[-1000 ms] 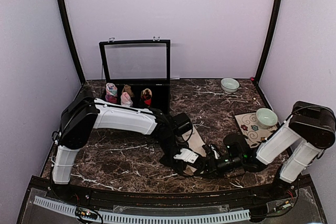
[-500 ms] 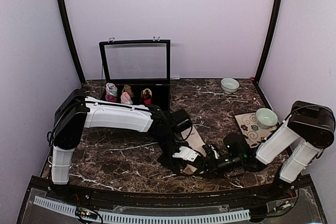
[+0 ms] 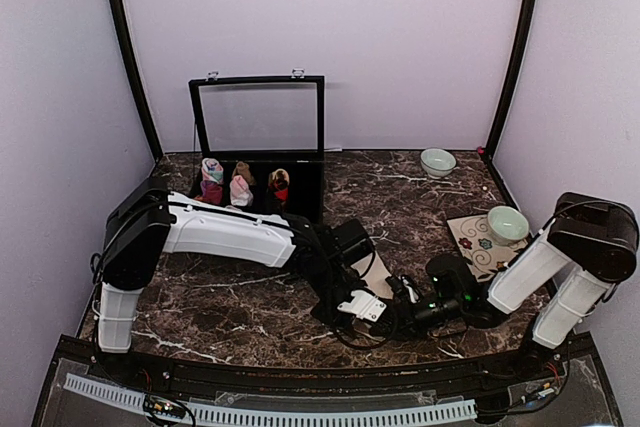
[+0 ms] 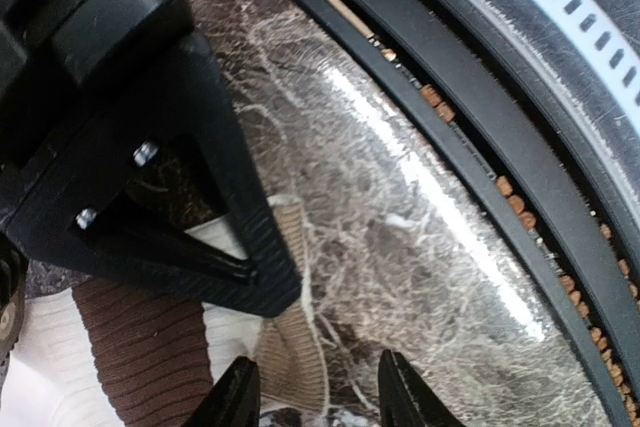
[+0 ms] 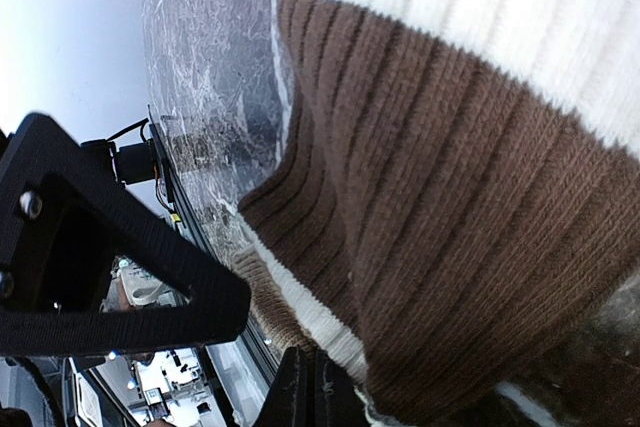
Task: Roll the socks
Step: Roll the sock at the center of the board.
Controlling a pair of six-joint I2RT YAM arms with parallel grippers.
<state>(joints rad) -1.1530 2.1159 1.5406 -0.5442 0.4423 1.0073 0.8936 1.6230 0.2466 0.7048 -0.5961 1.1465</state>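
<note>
1. Socks (image 3: 378,273): I've got the cream pair lying on the table (image 3: 240,297), near the middle and close to the front edge. From above it is mostly hidden under both grippers.
2. Left gripper (image 4: 318,399): jaws apart, tips low over the marble. The tan cuff edge reaches into the gap beside one tip.
3. Right gripper (image 5: 312,387): jaws together, tips right at the folded brown band (image 5: 470,197). I cannot tell whether any fabric is nipped between them.
4. The two grippers sit nose to nose, just beside each other over the sock.
5. Back left, the box (image 3: 308,187) stands open with bundles (image 3: 240,188) inside, well apart from the grippers.
6. On the right, the far bowl (image 3: 437,162) sits on the marble and the near bowl (image 3: 507,224) on the mat (image 3: 470,247).
</note>
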